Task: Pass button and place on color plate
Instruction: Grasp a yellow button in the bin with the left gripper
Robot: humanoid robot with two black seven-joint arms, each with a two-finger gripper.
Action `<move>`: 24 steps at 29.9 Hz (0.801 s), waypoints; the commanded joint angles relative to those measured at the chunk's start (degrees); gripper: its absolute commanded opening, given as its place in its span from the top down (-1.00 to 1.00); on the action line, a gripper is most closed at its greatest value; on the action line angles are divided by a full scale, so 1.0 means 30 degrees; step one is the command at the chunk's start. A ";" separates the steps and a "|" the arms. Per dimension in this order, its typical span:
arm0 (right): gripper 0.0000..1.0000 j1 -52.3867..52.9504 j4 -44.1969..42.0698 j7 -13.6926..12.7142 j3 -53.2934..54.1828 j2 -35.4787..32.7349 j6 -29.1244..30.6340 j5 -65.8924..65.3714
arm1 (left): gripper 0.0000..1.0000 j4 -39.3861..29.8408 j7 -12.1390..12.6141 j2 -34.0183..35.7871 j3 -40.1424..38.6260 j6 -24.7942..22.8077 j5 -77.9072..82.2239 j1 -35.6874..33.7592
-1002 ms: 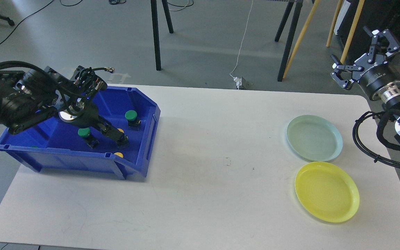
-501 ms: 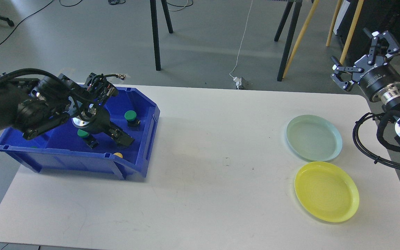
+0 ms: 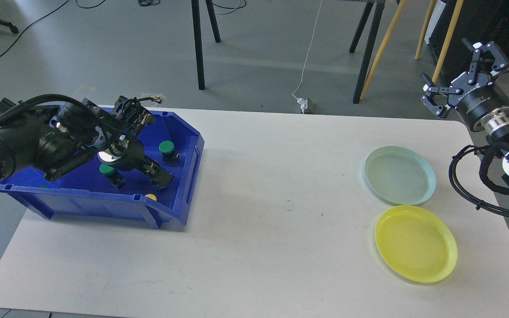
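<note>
While the right pincer (image 3: pixel 466 66) gapes empty, left pincer (image 3: pixel 162 179) indistinct in bin (image 3: pixel 184 194), white table (image 3: pixel 254 247), grey floor (image 3: pixel 259 57).

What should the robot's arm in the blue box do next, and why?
Probably close the left tool on a button in the blue bin, unless it already has one. It sits low among the buttons, whether it grips one is unclear, and both plates, light green plate and yellow plate, lie bare.

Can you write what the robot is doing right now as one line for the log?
left gripper: inside blue plastic bin, state unclear | right gripper: open, raised | pale green plate, yellow plate: bare
</note>
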 commanded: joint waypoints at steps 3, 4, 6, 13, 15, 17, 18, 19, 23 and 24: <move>-0.98 -0.0076 0.0000 0.0000 0.0030 0.0001 0.0000 0.0001 | -0.79 -0.0028 -0.0004 0.0020 0.0028 -0.0001 0.0097 -0.0112; -0.98 -0.0105 0.0000 0.0000 0.0001 0.0001 0.0000 0.0001 | -0.79 -0.0057 -0.0004 0.0020 -0.0001 -0.0001 0.0097 -0.0170; -0.98 -0.0105 0.0000 0.0000 0.0001 0.0001 0.0000 0.0001 | -0.79 -0.0203 -0.0004 0.0049 -0.0001 -0.0001 0.0097 -0.0230; -0.98 -0.0163 -0.0029 0.0000 0.0030 0.0001 0.0000 0.0001 | -0.79 -0.0380 -0.0004 0.0225 -0.0059 -0.0001 0.0097 -0.0434; -0.98 -0.0251 0.0000 0.0000 0.0030 0.0001 0.0000 0.0001 | -0.79 -0.0380 -0.0004 0.0254 -0.0118 -0.0001 0.0097 -0.0551; -0.98 -0.0281 0.0000 0.0000 0.0030 0.0001 0.0000 0.0001 | -0.79 -0.0380 -0.0004 0.0254 -0.0118 -0.0001 0.0097 -0.0610; -0.98 -0.0281 0.0000 0.0000 0.0030 0.0001 0.0000 0.0001 | -0.79 -0.0351 -0.0004 0.0254 -0.0147 -0.0001 0.0097 -0.0610; -0.98 -0.0339 0.0000 0.0000 0.0030 0.0001 0.0000 0.0001 | -0.79 -0.0380 -0.0004 0.0254 -0.0118 -0.0001 0.0097 -0.0610; -0.98 -0.0398 0.0000 0.0000 0.0030 0.0001 0.0000 0.0001 | -0.79 -0.0351 -0.0004 0.0254 -0.0089 -0.0001 0.0097 -0.0465; -0.98 -0.0398 0.0000 0.0000 0.0030 0.0001 0.0000 0.0001 | -0.79 -0.0351 -0.0004 0.0196 -0.0060 -0.0001 0.0126 -0.0435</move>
